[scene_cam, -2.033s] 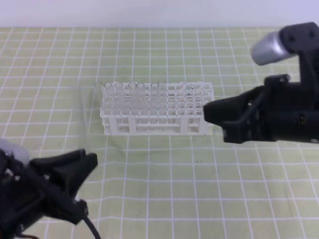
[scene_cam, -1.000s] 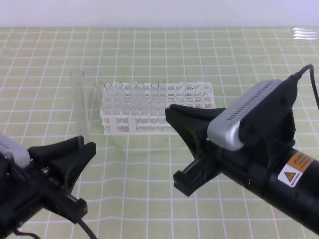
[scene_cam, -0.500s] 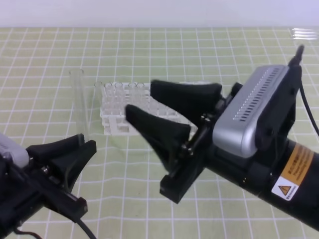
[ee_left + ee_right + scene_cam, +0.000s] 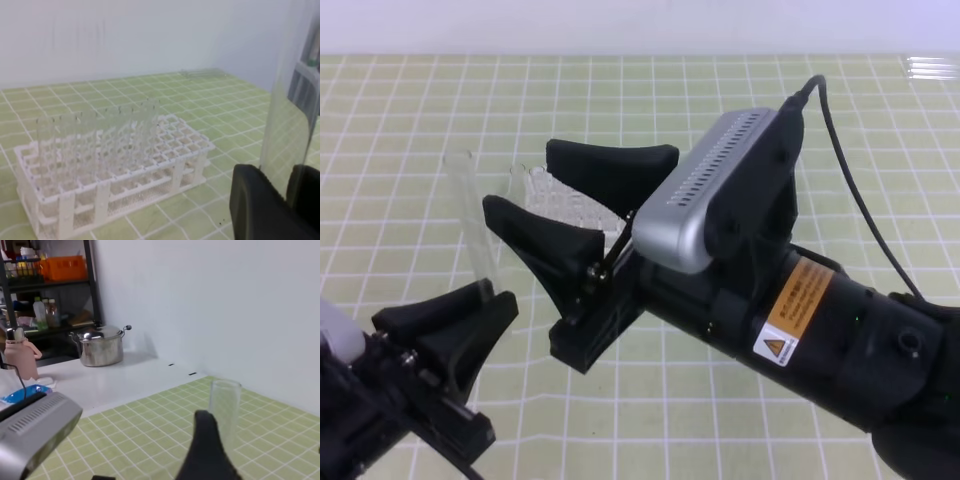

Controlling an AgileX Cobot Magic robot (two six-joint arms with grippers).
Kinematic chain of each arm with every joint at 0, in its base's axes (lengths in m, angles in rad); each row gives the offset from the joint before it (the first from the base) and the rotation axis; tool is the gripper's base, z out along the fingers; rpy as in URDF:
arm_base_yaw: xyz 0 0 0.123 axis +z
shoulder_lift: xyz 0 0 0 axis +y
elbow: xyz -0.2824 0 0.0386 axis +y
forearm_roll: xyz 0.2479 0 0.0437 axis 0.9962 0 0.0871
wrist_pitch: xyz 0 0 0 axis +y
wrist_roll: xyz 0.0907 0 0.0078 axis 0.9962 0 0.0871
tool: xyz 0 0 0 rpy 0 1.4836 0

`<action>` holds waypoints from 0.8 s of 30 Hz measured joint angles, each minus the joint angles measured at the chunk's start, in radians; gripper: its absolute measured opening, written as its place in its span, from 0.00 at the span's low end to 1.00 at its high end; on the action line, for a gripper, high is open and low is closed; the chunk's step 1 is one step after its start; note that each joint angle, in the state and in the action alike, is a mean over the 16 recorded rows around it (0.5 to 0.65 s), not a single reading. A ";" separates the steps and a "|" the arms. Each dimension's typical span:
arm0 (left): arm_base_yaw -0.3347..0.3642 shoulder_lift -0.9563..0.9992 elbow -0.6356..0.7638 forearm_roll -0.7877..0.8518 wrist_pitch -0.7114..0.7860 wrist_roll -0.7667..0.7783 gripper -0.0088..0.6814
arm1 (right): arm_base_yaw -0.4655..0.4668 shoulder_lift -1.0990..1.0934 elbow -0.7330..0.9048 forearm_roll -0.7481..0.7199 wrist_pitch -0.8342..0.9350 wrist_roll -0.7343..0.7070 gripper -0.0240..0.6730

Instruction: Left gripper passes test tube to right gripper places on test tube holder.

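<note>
The test tube (image 4: 472,215) stands upright just left of the test tube holder (image 4: 545,190), its closed lower end pinched between the fingers of the left end effector (image 4: 470,305). In the left wrist view the clear wall of the tube rises from between the two black fingertips (image 4: 260,200), so this end effector is closed on the tube, gripping it low. That low, upright hold looks deliberate: it leaves the upper length of the glass free for the other arm to take.

The right end effector (image 4: 555,205) has its jaws spread wide with nothing between them. It reaches in over the holder from the right, covering most of it in the high view, with its lower finger pointing toward the tube and stopping just short of it. The wide spread probably gives the fingers room to pass on either side of the slim glass. From the right wrist camera the tube's open rim (image 4: 225,407) shows just beyond one black finger (image 4: 207,450), which suggests the approach is lined up with the upper part of the tube.

The holder sits on the green gridded worktop (image 4: 650,100), and several clear tubes already stand in its left-hand rows, seen in the left wrist view (image 4: 112,170). The handover appears not yet made.
</note>
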 joint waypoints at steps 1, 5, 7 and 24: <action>0.000 0.000 0.007 0.000 -0.009 -0.004 0.13 | 0.000 0.006 -0.004 0.000 -0.001 0.004 0.65; 0.000 0.000 0.039 0.002 -0.040 -0.020 0.12 | 0.000 0.021 -0.014 -0.014 0.006 0.036 0.65; 0.000 0.000 0.053 0.003 -0.053 -0.025 0.13 | 0.000 0.023 -0.014 -0.031 0.011 0.060 0.65; 0.001 0.000 0.103 0.174 -0.171 -0.135 0.10 | 0.000 0.039 -0.013 -0.180 0.028 0.217 0.65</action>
